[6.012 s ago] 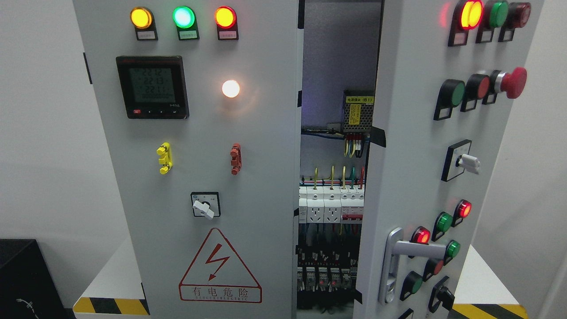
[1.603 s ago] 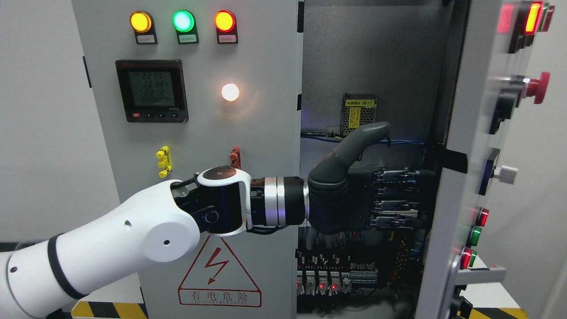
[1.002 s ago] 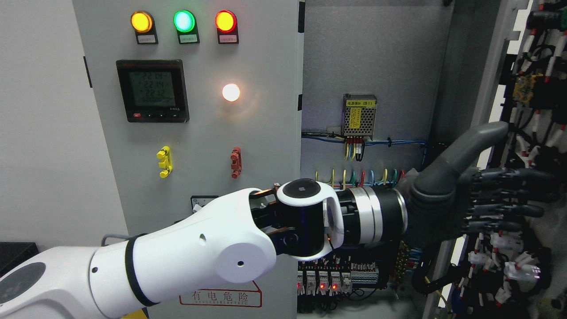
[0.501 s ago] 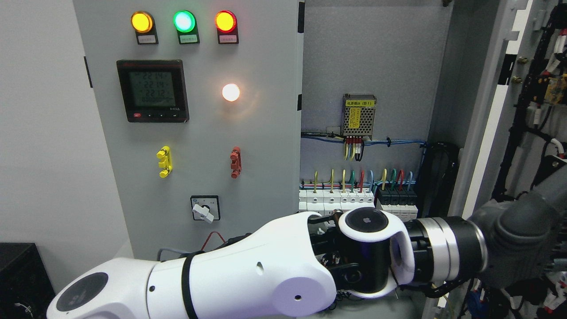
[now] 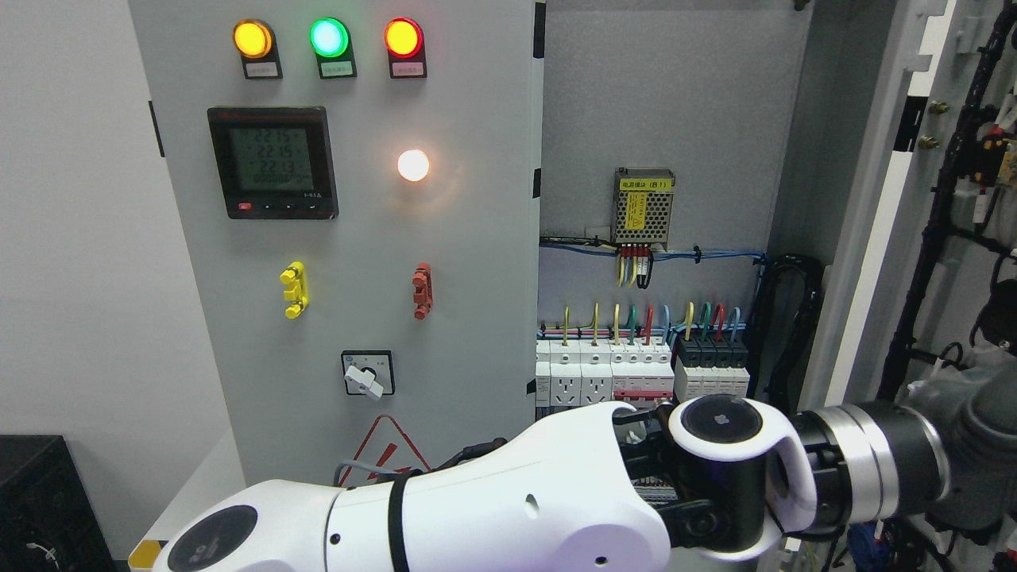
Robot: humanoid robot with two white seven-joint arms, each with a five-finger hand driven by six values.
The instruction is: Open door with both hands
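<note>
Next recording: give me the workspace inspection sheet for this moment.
Surface: white base under the cabinet, striped edge.
Job's things: right door swung wide, inner wiring facing the camera; left door shut.
Clutter: nothing seen.
Grippers: left hand at the picture's right edge, by the right door, mostly cut off; right hand not in view.
Cables: coloured wires above the breakers; black bundle at the hinge side.
Surroundings: black box at lower left; plain wall.
</note>
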